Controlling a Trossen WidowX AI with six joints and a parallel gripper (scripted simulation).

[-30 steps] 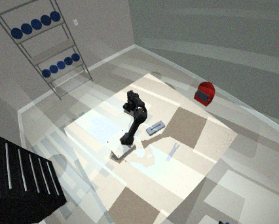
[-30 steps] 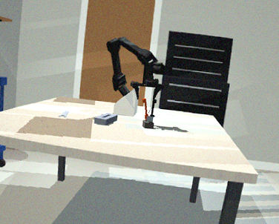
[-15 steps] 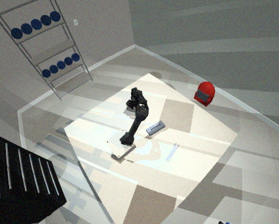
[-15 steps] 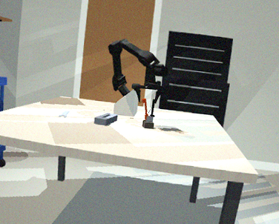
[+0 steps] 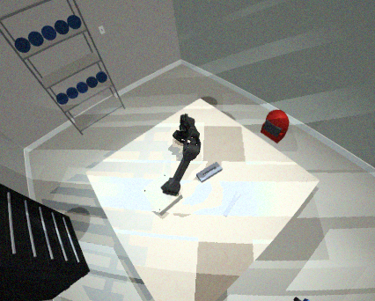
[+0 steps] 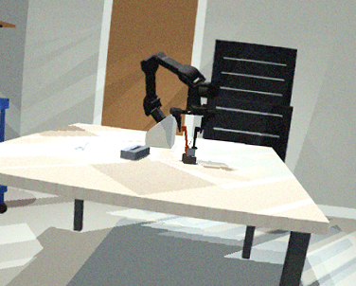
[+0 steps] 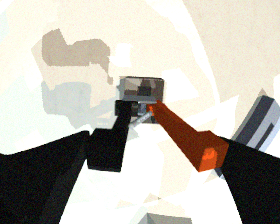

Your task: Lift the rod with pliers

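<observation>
Open Gripper over Locking Pliers, Rod Block Alongside

Gripper (image 5: 180,135) (image 6: 191,124) (image 7: 155,141): black, parallel-jaw, pointing downward; fingers spread about as wide as they go, with nothing gripped.

Locking pliers (image 6: 186,139) (image 7: 175,124): one orange handle, one black, upright and splayed in the holster. In the wrist view the handle ends lie between the gripper's fingers, orange toward the right of the frame, black toward the left; whether they touch the fingers cannot be told.

Holster (image 6: 189,158) (image 7: 142,88): small, dark, box-shaped; upper middle of the wrist view, below the gripper in the exterior view.

Channel block (image 5: 209,170) (image 6: 135,153) (image 7: 254,125): grey-blue, long, with a dark slot in its upper face; centre of the top view, right edge of the wrist view, apart from the holster. Rod: too small to make out in the slot.

Table (image 5: 286,176) (image 6: 159,202): pale top, dark legs; carries all of the above.

Surroundings: black drawer cabinet (image 5: 44,246) (image 6: 253,83), lower left of the top view; red object (image 5: 278,122), right of the top view; brown door (image 6: 149,49), behind the arm.
</observation>
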